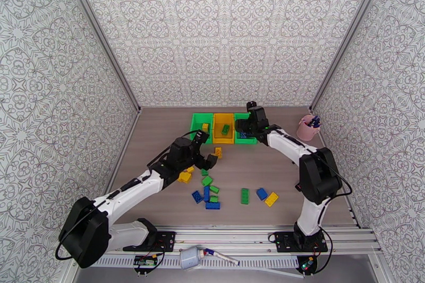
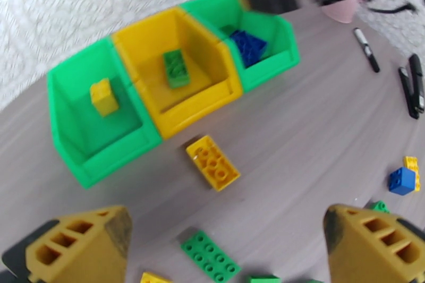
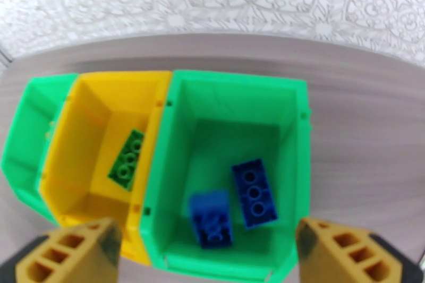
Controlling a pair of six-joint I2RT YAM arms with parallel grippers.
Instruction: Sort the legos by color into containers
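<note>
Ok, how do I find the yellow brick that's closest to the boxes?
Look at the far side of the table for the row of three bins: green, yellow, green. Just in front of the yellow bin, one yellow brick lies flat on the table. The other loose bricks lie farther from the bins.

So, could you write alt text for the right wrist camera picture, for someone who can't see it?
Seen from above, the right gripper hangs open over a green bin holding two blue bricks. Beside it, a yellow bin holds one green brick, with another green bin beyond.
</note>
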